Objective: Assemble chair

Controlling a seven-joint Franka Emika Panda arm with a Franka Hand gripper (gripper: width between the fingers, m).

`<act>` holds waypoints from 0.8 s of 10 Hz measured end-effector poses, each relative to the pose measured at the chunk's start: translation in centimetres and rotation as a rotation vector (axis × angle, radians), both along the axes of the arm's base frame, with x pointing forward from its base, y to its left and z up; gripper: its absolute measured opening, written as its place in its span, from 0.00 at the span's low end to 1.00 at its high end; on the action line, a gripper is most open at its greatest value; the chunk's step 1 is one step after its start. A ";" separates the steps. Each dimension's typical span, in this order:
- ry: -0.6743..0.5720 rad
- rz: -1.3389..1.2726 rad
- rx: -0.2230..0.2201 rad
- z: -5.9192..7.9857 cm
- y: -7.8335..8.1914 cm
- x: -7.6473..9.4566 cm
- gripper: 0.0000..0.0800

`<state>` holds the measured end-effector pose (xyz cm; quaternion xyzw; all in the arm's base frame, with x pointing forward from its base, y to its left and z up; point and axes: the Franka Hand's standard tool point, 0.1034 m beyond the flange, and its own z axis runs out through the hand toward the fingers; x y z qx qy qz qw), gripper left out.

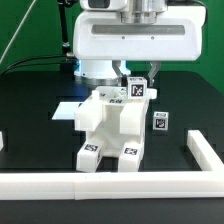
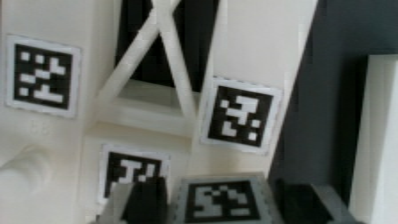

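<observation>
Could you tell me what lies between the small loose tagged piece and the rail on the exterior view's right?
Only bare black table, seen in the exterior view, separates the loose piece from the rail.

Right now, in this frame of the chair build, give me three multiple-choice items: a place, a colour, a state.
1. Where is the small loose block?
A) on the rail
B) on the table, at the exterior view's right of the chair
C) on the marker board

2. What colour is the table?
A) white
B) green
C) black

3. How is the gripper?
A) shut on a tagged part of the chair
B) open, high above the table
C) out of sight

Key: 1 B, it stands apart on the dark surface beside the chair; 2 C, the top is black throughout; 3 A, the wrist view shows a tagged part clamped in it.
</observation>
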<state>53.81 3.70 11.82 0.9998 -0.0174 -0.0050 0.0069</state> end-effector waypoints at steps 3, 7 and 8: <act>-0.009 0.002 -0.002 -0.1 0.1 0.2 0.36; -0.009 0.002 -0.002 -0.1 0.1 0.2 0.71; -0.009 0.002 -0.002 -0.1 0.1 0.2 0.71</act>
